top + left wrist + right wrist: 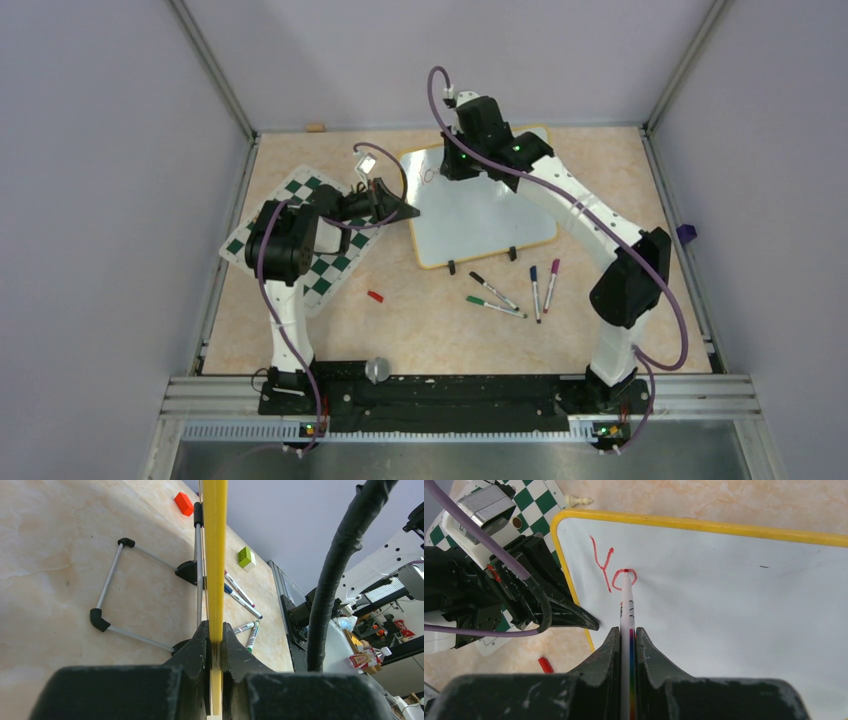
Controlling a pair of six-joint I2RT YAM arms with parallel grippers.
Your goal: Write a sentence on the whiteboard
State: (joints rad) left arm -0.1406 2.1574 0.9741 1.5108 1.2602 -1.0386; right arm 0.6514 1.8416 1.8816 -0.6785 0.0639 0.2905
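Red letters "Yo" read clearly only in your right wrist view, where the right end effector pinches a marker, tip on the whiteboard (on the worktop, beside the chess mat); the left wrist view shows your left end effector clamped on its yellow frame.

From my station I count one large glossy white yellow-framed whiteboard, carrying two red handwritten letters; one green-and-white checkered chess mat; four slim white markers loose on the table, capped black, green, blue and magenta; a fifth white marker at the board; one small red pen cap; one white chess piece.
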